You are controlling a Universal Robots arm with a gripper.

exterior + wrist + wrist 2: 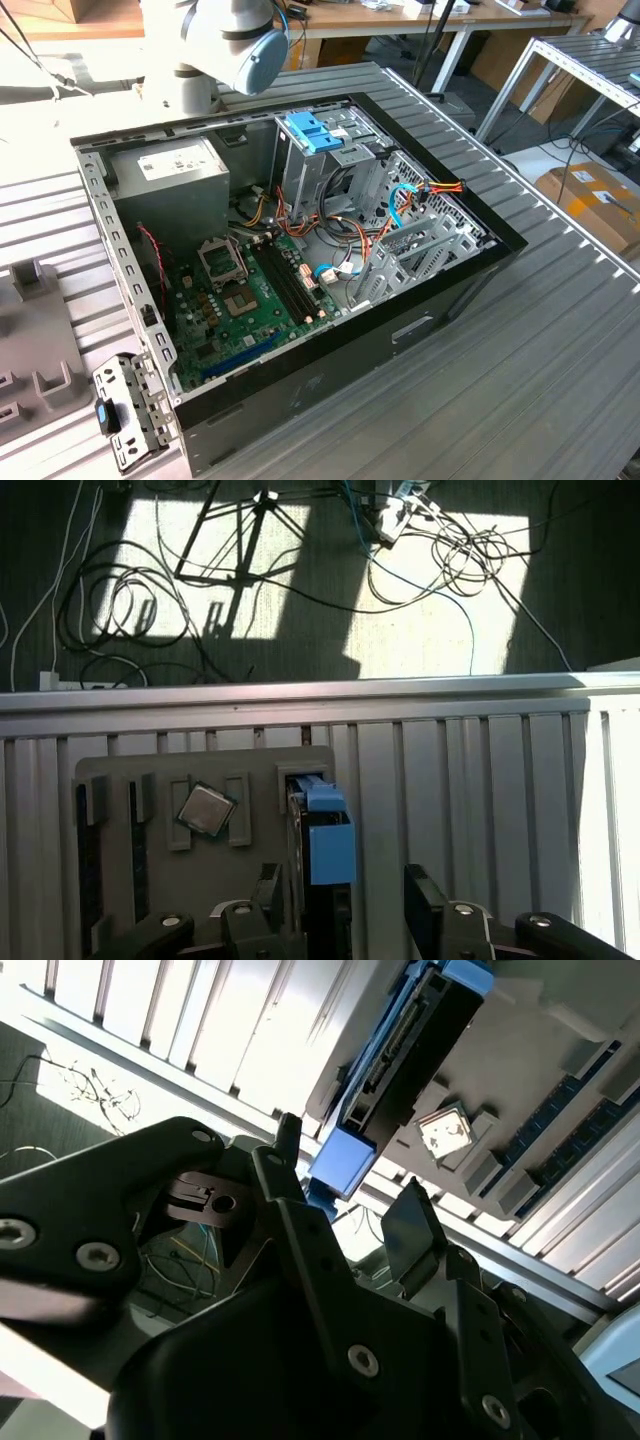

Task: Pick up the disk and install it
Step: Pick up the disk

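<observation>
The disk [320, 840] is a dark flat drive with bright blue rails. It stands on edge in a slot of a grey fixture [150, 770] on the ribbed metal table. My gripper [345, 885] is open just above it, with one black finger [268, 888] close beside the disk and the other finger apart from it on the opposite side. In the second wrist view the disk [400, 1055] lies beyond the open gripper [345, 1195], its blue rail end between the two fingertips. Nothing is held.
A processor chip [207, 810] lies in the same fixture beside the disk. In the exterior view the open computer case [150, 300] sits mid-table with a blue bracket [315, 132] on its drive cage, and the arm's elbow [250, 40] is behind it. Cables lie on the floor [430, 550].
</observation>
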